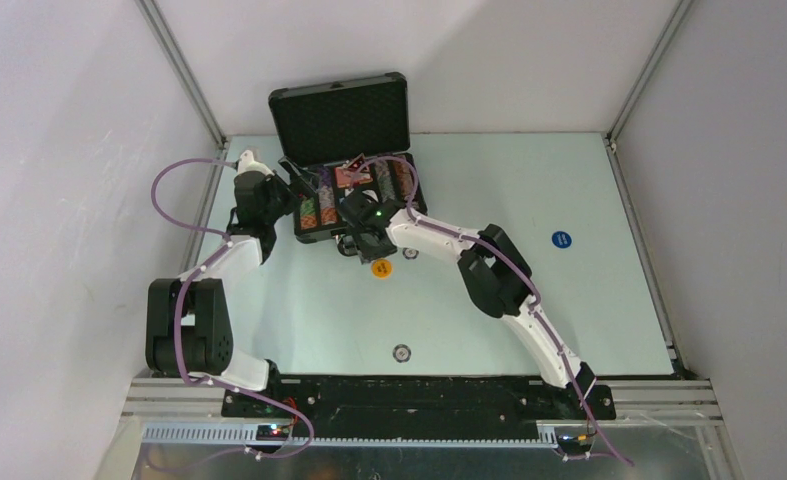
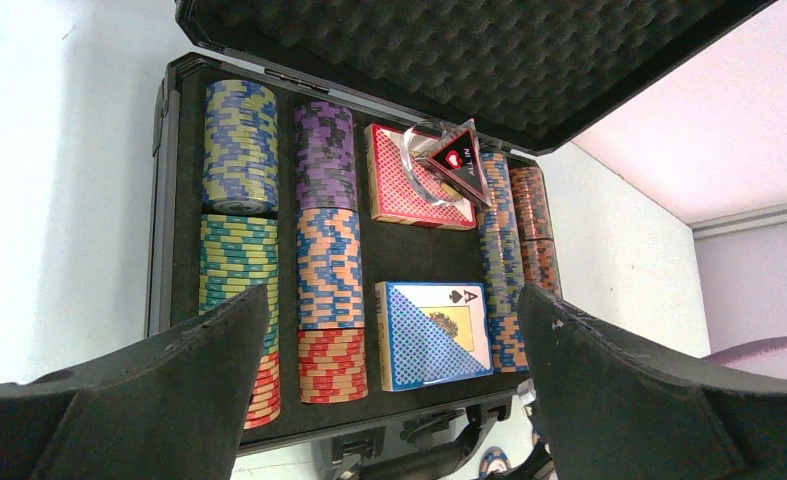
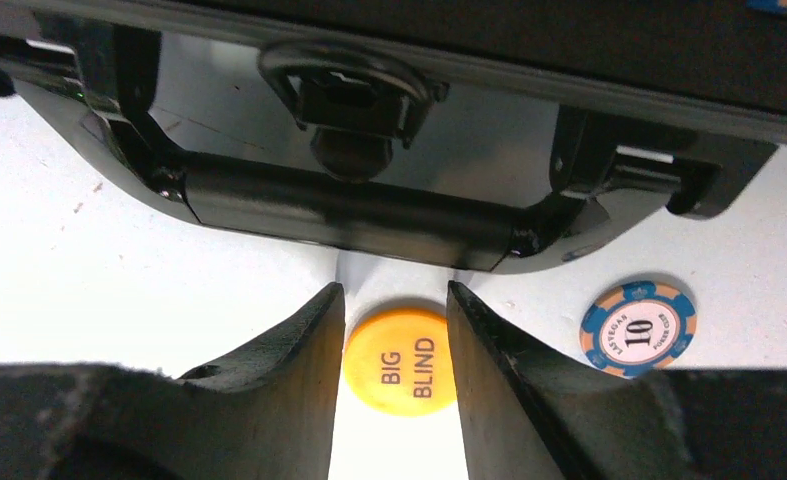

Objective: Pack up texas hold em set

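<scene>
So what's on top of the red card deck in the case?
A dark triangular marker and a clear round disc rest on the red deck; whatever lies under them is hidden.

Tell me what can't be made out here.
Right wrist view: whether the fingers touch the orange button; the angle hides contact.
Right wrist view: inside of the case, cut off by the top edge.
Top view: print on the blue button, too small.
Left wrist view: lowest chips, behind the left gripper.

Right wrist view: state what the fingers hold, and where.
Orange BIG BLIND button, flanked at opposite rim edges by the right gripper's fingers; firm grip cannot be told.
</scene>
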{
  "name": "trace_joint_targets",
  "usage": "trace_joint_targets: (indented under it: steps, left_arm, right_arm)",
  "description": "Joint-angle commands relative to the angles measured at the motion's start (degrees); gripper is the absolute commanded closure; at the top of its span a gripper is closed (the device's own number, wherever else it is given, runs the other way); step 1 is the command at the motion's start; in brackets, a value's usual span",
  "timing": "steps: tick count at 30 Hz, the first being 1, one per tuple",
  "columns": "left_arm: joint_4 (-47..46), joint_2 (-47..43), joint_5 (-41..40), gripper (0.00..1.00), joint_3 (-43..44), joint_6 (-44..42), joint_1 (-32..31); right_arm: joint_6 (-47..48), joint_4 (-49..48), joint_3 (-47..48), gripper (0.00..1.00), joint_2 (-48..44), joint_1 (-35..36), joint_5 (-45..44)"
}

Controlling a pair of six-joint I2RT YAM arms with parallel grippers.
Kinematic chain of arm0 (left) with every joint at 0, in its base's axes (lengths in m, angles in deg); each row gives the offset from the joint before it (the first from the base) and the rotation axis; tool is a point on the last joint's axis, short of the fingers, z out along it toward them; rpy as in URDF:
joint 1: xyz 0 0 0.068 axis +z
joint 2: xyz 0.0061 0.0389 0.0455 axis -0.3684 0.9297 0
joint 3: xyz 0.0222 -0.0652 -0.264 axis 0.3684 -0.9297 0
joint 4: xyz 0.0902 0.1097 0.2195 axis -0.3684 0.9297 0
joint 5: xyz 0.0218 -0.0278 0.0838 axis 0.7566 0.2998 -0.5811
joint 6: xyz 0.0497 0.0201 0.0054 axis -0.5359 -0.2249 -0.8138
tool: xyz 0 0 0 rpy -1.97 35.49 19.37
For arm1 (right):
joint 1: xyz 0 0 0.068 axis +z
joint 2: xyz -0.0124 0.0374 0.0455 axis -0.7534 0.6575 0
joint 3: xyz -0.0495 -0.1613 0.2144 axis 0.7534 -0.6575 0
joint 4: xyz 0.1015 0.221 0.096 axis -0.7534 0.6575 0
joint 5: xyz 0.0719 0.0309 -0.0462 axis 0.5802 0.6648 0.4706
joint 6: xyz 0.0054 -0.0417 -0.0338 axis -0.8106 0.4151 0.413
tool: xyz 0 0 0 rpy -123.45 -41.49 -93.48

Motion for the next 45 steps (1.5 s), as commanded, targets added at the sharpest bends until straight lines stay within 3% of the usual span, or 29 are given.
trace_joint_targets:
  steps: [1, 13, 16, 21, 35, 41, 45]
  left_arm:
    - [-1.06, 0.09, 0.77, 0.02, 2.5, 0.56, 0.53]
    - [-1.1, 0.22, 0.89, 0.02, 2.48, 0.56, 0.53]
    - [-1.08, 0.21, 0.94, 0.02, 2.6, 0.56, 0.53]
    - [-1.11, 0.24, 0.95, 0.02, 2.52, 0.56, 0.53]
    - [-1.1, 0.29, 1.02, 0.02, 2.7, 0.63, 0.53]
    - [-1.15, 0.3, 1.0, 0.02, 2.69, 0.58, 0.53]
    - [-1.12, 0.32, 1.04, 0.02, 2.65, 0.62, 0.53]
  right_arm:
    - [-0.26, 0.89, -6.1, 0.54, -1.66, 0.01, -0.1]
    - [-1.44, -2.21, -17.33, 0.52, -9.42, -0.02, 1.13]
    - [-1.5, -2.13, -17.71, 0.41, -9.98, -0.04, 1.22]
    - [-2.03, -2.0, -18.59, 0.35, -11.01, -0.07, 2.56]
    - [-2.16, -1.86, -19.68, 0.48, -11.55, 0.5, 3.54]
    - [-2.16, -1.6, -19.44, 0.38, -12.05, 0.44, 3.31]
    - [-2.14, -1.35, -19.36, 0.39, -12.56, 0.65, 3.6]
